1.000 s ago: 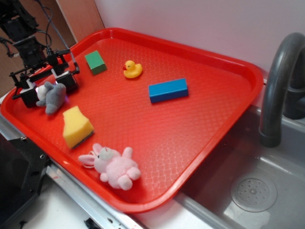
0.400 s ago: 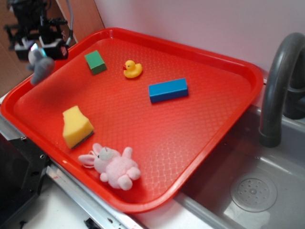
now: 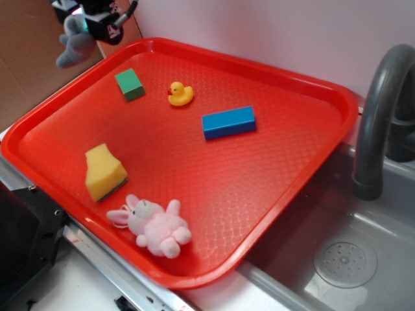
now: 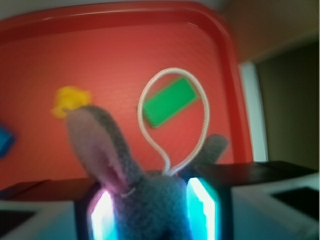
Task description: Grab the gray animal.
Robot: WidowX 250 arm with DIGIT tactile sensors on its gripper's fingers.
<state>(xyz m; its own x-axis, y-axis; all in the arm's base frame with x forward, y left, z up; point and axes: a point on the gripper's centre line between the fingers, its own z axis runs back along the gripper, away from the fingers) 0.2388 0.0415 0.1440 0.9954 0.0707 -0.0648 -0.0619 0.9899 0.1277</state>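
in the upper left corner of the exterior view, the pincer (image 3: 87, 19) is clamped on the gray animal (image 3: 72, 45), which hangs in the air above and beyond the far left edge of the red tray (image 3: 285, 194), clear of its surface. the wrist view, blurred, shows the toy (image 4: 135, 190) wedged between the two glowing fingers (image 4: 200, 205), a long pink-lined ear (image 4: 102, 150) sticking up at left and a white cord loop (image 4: 172, 120) rising from its head.

on the tray, a green block (image 3: 130, 84) lies near the upper left rim, with a yellow rubber duck (image 3: 181, 94) just to its right. a blue block (image 3: 228, 122) rests near the middle. a yellow sponge (image 3: 104, 172) sits toward the lower left, and a pink-and-white plush bunny (image 3: 153, 226) lies near the bottom rim, close to the sponge but apart from it.

at right, a dark gray faucet (image 3: 379, 116) arches over a gray sink (image 3: 363, 259), whose round drain (image 3: 345, 263) shows at lower right. the tray's lower right corner overhangs the sink.
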